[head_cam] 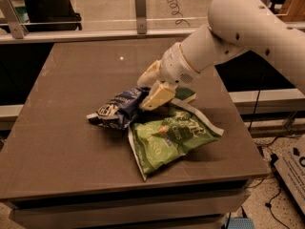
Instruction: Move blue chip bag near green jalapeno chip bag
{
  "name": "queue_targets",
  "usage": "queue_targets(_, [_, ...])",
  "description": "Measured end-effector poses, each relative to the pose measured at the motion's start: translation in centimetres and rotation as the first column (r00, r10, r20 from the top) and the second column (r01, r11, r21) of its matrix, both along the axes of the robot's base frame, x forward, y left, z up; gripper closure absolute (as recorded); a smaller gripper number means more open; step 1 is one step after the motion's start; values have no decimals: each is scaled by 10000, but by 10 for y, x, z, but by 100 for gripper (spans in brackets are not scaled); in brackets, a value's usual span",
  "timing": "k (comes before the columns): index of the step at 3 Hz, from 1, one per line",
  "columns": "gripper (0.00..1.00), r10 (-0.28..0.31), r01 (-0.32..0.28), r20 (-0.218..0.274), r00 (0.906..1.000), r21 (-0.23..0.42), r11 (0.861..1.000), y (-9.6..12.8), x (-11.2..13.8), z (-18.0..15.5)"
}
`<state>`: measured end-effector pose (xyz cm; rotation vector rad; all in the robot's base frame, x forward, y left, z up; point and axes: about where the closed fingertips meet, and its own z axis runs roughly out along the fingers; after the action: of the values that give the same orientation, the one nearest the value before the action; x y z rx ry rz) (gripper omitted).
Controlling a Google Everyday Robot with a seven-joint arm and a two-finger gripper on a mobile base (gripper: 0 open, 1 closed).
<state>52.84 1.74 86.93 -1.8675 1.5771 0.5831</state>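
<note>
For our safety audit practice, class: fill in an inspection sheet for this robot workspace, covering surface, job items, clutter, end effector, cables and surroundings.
Surface: brown tabletop.
Job's things: blue chip bag, crumpled, mid-table, touching the green jalapeno chip bag.
Clutter: sponge behind the green bag, partly hidden.
End effector: low, at the blue bag's end nearest the sponge.
Cables: coiled cable on the far floor; dark cable beside the table.
Surroundings: metal rail behind the table.
</note>
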Motion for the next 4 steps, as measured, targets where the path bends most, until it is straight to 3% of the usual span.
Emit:
queue_targets(1, [0,-16,16,14,10000,-17,10000,-1,1,0])
queue_targets(2, [0,-39,39,37,10000,-28,10000,-1,2,0])
queue_targets(3, [0,-447,449,345,9984,-54,9990,-14,12,9])
queue_targets(4, [0,-1277,1277,831,9883,63,9918,-37,32,25])
